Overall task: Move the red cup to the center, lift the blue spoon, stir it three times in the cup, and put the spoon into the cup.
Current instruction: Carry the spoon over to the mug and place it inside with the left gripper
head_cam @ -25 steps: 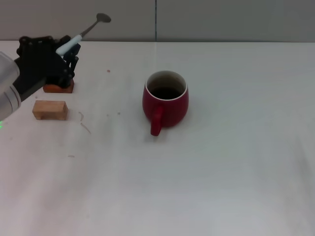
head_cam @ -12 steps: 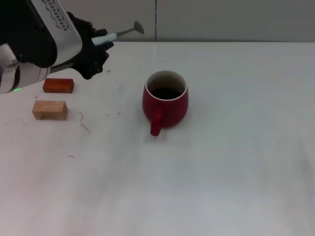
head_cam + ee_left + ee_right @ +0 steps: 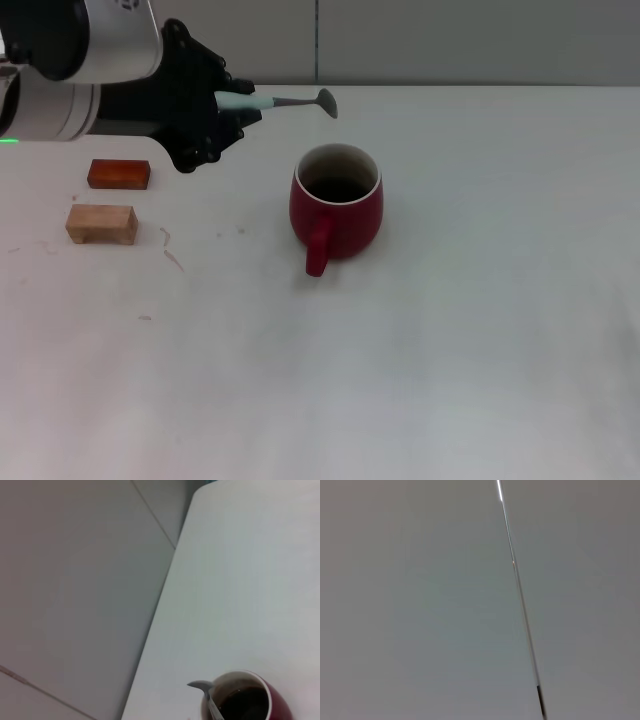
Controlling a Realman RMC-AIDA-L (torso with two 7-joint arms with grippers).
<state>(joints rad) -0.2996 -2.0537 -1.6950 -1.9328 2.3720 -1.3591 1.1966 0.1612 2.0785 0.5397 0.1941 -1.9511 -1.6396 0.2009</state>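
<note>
The red cup (image 3: 336, 203) stands near the middle of the white table, dark inside, its handle toward me. My left gripper (image 3: 222, 112) is up in the air to the left of the cup and behind it, shut on the pale blue handle of the blue spoon (image 3: 285, 102). The spoon lies about level, its grey bowl pointing right, just above and behind the cup's rim. The left wrist view shows the spoon's bowl (image 3: 202, 685) beside the cup's rim (image 3: 240, 673). My right gripper is out of view.
A dark-red block (image 3: 118, 174) and a light wooden block (image 3: 100, 223) lie at the left of the table (image 3: 450, 330). A grey wall runs behind the table's far edge.
My left arm has risen and swung right from the blocks toward the cup, carrying the spoon; the spoon has tipped from pointing up to about level. The cup has not moved.
</note>
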